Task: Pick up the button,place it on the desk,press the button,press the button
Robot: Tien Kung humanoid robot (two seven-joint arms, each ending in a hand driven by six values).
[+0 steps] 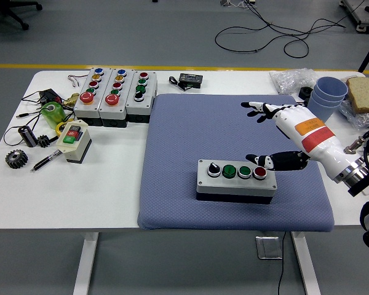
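A grey button box (pixel 236 180) with a black selector knob, two green buttons and a red button lies flat on the blue mat (pixel 190 129), near its front edge. My right hand (pixel 264 134) hangs in the air above and to the right of the box, apart from it. Its fingers are spread and it holds nothing; the thumb points toward the red button. My left arm is out of view.
Three more button boxes (pixel 115 92) stand side by side at the back left. A small two-button switch (pixel 74 141), gears, a pen and cables lie at the left. Blue stacked cups (pixel 325 99), a plastic bag and bread sit at the back right.
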